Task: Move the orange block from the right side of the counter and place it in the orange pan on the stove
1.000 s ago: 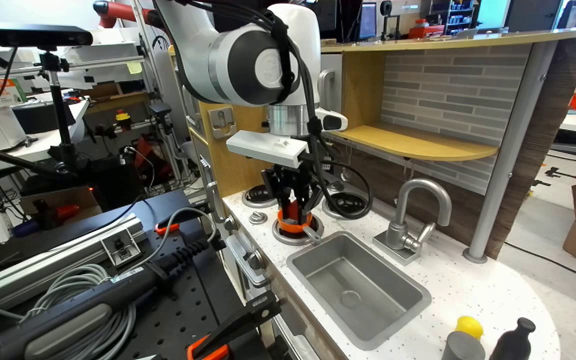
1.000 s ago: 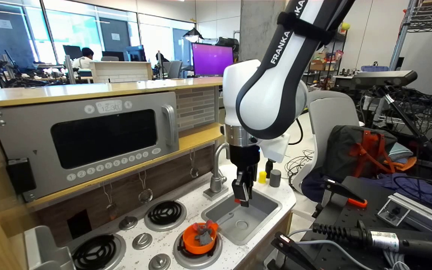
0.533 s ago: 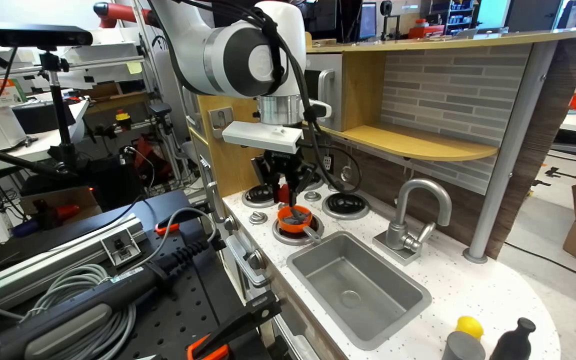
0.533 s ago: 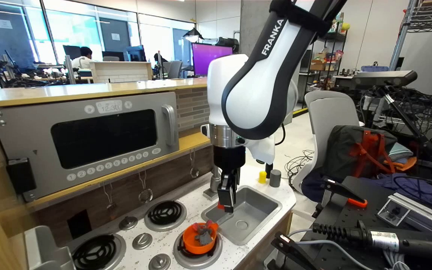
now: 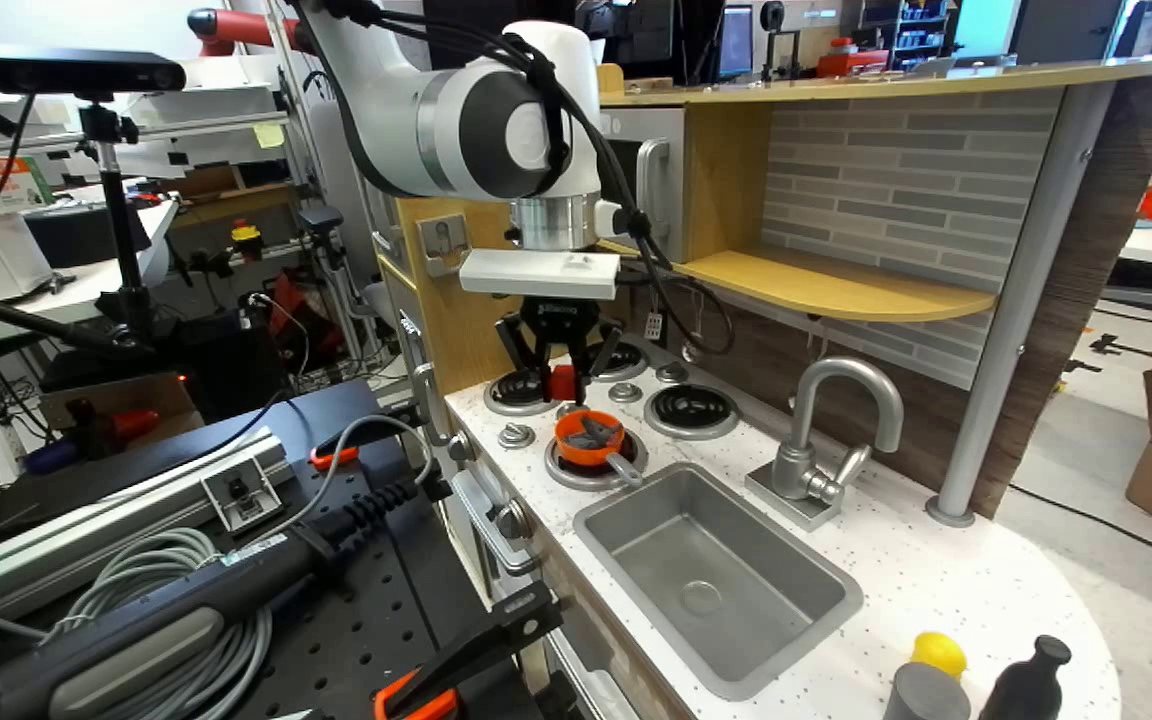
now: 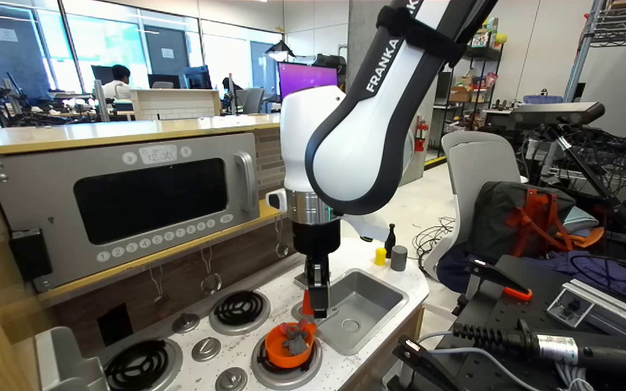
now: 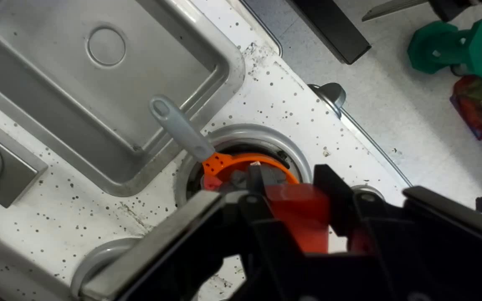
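My gripper (image 5: 564,398) is shut on the orange-red block (image 5: 562,382) and holds it in the air above the stove (image 5: 536,432). The block also shows between the fingers in the wrist view (image 7: 301,213). In an exterior view it is partly hidden by a finger of the gripper (image 6: 307,302). The orange pan (image 5: 584,457) sits on a front burner, its grey handle towards the sink. Grey pieces and a pinkish-red piece lie in it. In the wrist view the pan (image 7: 262,157) lies just beyond the fingertips, partly hidden by them.
The grey sink basin (image 5: 701,570) and silver faucet (image 5: 841,430) are beside the pan. A yellow piece (image 5: 939,654), a grey cylinder (image 5: 926,694) and a black bottle (image 5: 1024,684) stand at the counter's (image 5: 1016,580) far end. A microwave (image 6: 150,195) and shelf (image 6: 286,202) overhang the back.
The arm has carried the held block to the left in both exterior views. The gripper no longer covers the pan in an exterior view and has turned slightly. The pan has not moved.
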